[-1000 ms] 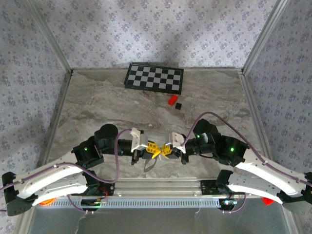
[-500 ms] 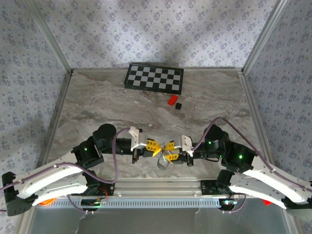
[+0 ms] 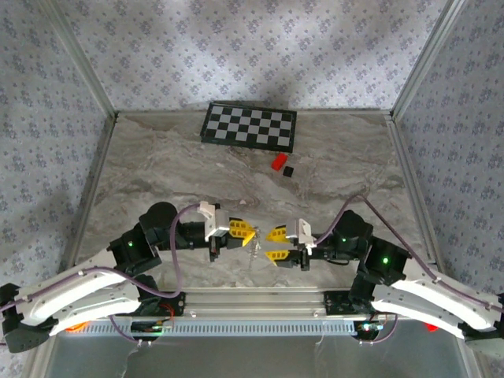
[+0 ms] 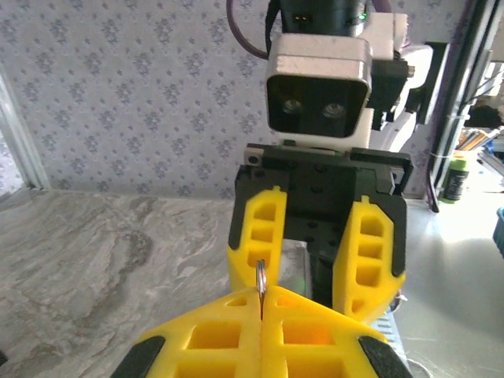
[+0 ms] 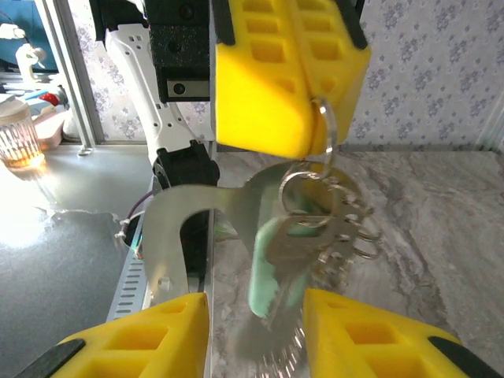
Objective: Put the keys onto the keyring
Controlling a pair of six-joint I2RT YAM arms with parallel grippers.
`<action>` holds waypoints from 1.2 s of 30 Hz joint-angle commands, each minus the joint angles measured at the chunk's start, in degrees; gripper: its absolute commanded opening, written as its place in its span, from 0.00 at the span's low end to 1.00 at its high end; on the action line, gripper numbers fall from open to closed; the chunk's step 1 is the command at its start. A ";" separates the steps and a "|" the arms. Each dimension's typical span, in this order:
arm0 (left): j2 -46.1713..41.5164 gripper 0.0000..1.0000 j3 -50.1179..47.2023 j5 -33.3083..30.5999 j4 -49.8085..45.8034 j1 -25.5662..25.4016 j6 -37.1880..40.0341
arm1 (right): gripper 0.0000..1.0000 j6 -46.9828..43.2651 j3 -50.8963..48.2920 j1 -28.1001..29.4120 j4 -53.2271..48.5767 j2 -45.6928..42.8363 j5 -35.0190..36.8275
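Note:
My left gripper is shut on the keyring, a thin silver loop pinched edge-on between the yellow fingers. In the right wrist view the keyring hangs from the left gripper at the top. Below it dangle the keys, pale green and silvery and blurred, beside a flat silver hooked piece and a fine chain. My right gripper faces them, open, with the bunch hanging above its gap and apart from both fingers. From above, the keys hang between the left gripper and the right gripper.
A checkerboard mat lies at the back of the marble table. A small red block and a small black cube sit just in front of it. Metal rails and patterned walls enclose the table on three sides.
My right gripper has opened, let go of the bunch and drawn back to the right. The left gripper, still shut, has shifted slightly left, and the keys now swing from it.

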 commanded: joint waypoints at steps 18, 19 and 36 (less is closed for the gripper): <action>-1.79 0.00 -0.78 -3.58 3.32 0.06 -1.17 | 0.38 3.82 -1.28 2.36 14.42 7.53 4.44; -1.75 0.00 -0.92 -3.54 3.41 0.07 -1.16 | 0.38 3.89 -1.31 2.40 14.61 7.83 4.85; -3.13 0.00 -1.22 -3.66 2.48 0.06 -0.89 | 0.41 4.52 -1.05 2.13 17.79 10.47 7.90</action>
